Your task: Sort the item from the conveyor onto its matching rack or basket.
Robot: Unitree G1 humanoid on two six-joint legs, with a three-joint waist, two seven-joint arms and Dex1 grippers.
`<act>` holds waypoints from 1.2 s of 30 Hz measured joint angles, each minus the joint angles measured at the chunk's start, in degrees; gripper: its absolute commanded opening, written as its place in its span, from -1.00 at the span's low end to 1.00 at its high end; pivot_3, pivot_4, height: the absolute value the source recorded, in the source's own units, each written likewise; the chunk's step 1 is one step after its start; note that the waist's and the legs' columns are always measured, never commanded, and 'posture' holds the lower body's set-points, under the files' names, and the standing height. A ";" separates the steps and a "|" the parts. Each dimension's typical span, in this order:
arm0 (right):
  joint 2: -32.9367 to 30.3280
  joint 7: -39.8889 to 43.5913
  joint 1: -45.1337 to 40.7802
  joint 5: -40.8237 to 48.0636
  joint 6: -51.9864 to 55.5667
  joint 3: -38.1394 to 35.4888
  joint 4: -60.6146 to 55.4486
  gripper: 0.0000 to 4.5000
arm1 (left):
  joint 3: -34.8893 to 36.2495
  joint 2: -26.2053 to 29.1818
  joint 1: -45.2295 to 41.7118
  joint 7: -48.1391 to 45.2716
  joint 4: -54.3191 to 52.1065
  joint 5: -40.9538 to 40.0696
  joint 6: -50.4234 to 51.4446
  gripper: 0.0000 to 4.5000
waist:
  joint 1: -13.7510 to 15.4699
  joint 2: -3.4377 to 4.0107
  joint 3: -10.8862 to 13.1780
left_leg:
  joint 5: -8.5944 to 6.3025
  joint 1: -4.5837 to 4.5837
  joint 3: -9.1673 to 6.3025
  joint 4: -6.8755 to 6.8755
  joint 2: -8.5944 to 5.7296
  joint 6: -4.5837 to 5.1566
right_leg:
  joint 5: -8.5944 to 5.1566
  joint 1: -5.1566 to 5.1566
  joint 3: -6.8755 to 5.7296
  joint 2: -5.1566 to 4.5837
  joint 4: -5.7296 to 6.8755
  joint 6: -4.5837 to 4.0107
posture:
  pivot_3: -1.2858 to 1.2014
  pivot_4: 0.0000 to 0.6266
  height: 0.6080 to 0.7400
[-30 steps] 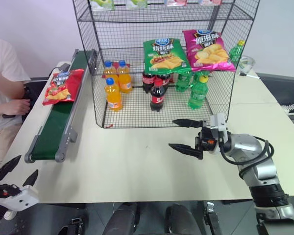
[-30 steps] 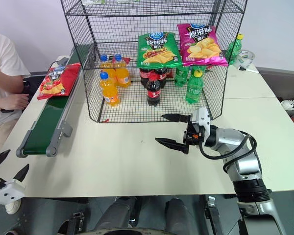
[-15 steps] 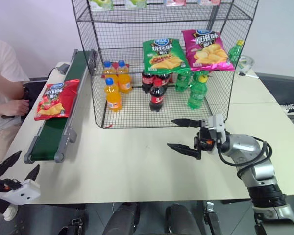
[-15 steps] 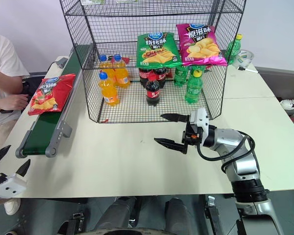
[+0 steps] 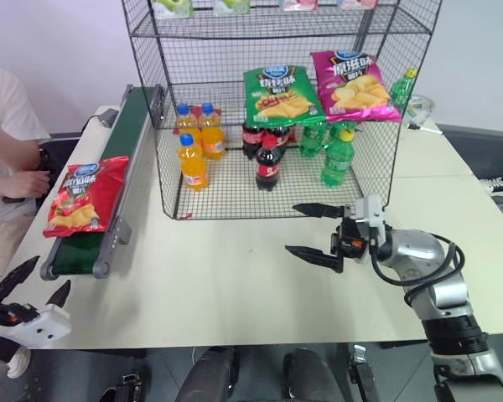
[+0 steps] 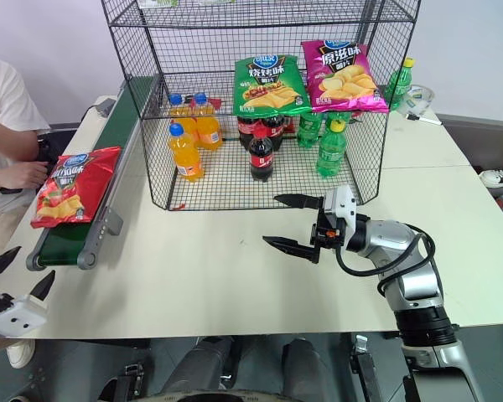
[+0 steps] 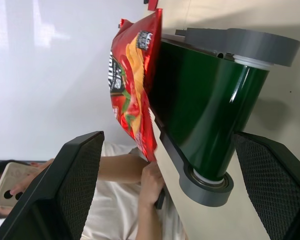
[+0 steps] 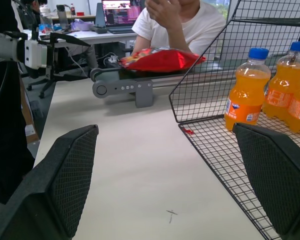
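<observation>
The item, a red chip bag (image 5: pixel 85 195), lies on the conveyor (image 5: pixel 127 132) close to its near end, overhanging the outer rail. The wire-mesh rack (image 5: pixel 226 191) stands mid-table, to the right of the belt. My left gripper (image 5: pixel 50 273) is open and empty, low off the table's front left corner, pointing at the belt's end roller (image 7: pixel 210 115) with the bag (image 7: pixel 132 85) beyond it. My right gripper (image 5: pixel 291 228) is open and empty over the table in front of the rack, pointing left. The bag (image 8: pixel 162 59) lies well beyond it.
A green chip bag (image 5: pixel 282 95) and a pink one (image 5: pixel 352 84) lie on the rack's middle shelf. Orange (image 5: pixel 193 161), cola (image 5: pixel 269 163) and green bottles (image 5: pixel 339 157) stand on the bottom shelf. A person (image 5: pixel 4 159) sits left of the conveyor.
The red chip bag has travelled down the belt toward its near end. Both arms have stayed where they were.
</observation>
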 measured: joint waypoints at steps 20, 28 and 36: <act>-0.01 -0.34 -0.12 -1.32 -0.26 0.00 1.15 1.00 | -2.03 0.00 -2.44 1.29 1.59 0.03 2.88 0.90 | 0.02 0.00 0.00 | 0.01 0.02 0.00 0.01 0.00 0.02 | 0.01 0.01 0.00 0.01 0.03 0.01 | 0.03 -0.52 1.00; -0.03 -0.47 -0.54 -1.79 -0.26 0.00 1.88 1.00 | -2.78 0.00 -4.02 0.83 1.83 -1.58 3.41 0.28 | -0.01 -0.01 -0.01 | 0.02 0.03 0.00 0.01 0.00 0.03 | 0.01 0.01 0.00 0.01 0.04 0.01 | 0.03 -0.52 1.00; -0.05 -1.00 -0.91 -2.17 -0.35 0.00 2.23 1.00 | -2.76 0.00 -4.04 0.15 1.85 -2.91 3.79 -0.98 | 0.01 -0.01 -0.01 | 0.04 0.04 0.00 0.02 0.00 0.05 | 0.01 0.01 0.00 0.01 0.05 0.01 | 0.03 -0.52 1.00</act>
